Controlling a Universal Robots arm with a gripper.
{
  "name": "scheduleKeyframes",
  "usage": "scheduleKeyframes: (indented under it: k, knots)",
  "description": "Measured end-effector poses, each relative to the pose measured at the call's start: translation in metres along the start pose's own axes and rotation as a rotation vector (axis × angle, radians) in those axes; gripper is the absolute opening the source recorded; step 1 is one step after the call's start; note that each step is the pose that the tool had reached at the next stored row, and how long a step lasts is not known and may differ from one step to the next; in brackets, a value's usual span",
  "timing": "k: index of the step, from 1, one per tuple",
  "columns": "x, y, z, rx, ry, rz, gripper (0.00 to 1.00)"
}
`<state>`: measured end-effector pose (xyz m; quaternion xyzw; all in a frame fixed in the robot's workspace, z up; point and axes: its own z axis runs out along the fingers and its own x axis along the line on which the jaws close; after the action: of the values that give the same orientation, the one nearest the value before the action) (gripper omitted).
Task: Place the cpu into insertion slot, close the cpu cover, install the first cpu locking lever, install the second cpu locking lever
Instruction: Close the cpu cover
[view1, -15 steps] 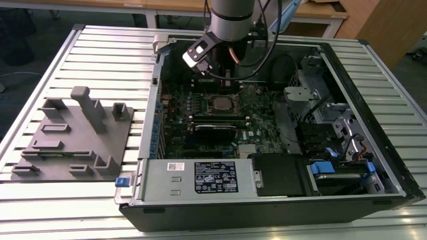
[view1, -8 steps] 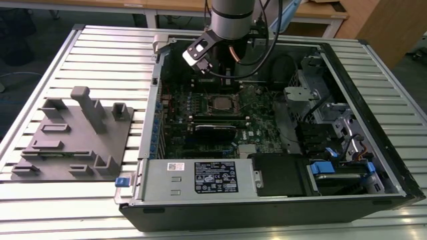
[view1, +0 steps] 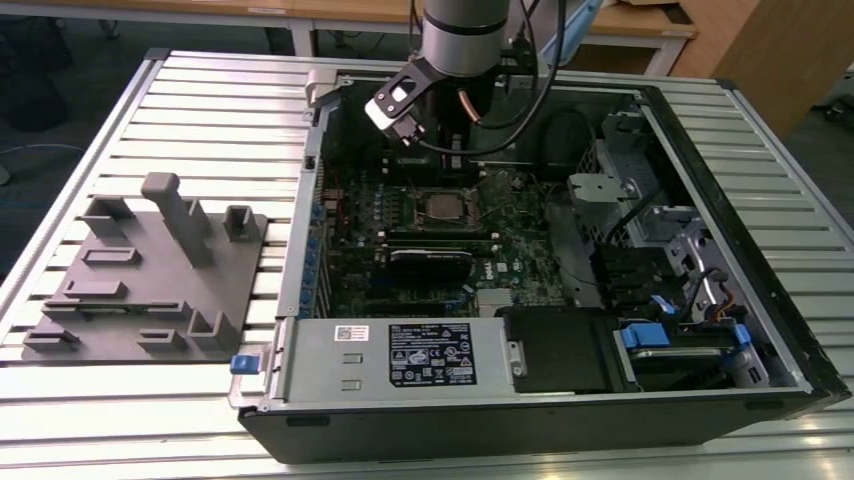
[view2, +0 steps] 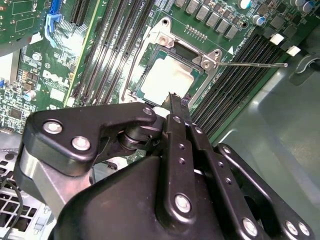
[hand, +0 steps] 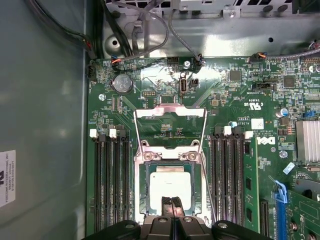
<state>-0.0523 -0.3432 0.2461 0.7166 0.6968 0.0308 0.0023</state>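
Down inside the computer case, I see the cpu already lying in the insertion slot. I think the cpu cover is still up and the locking levers look unhooked, so those jobs are left. My fingers are closed, holding nothing, right at the chip's edge.

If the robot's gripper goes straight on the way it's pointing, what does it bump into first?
Most likely the cpu. In the first wrist view the gripper aims its closed fingertips at the chip's silver top, with nothing between them. How much gap is left is hard to judge.
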Motion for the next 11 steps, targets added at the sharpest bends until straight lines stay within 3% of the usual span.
scheduleKeyframes:
  k: [11]
  knots:
    - [0.0005,0.0005,-0.0113,-0.0001,0.0001,0.000,0.10]
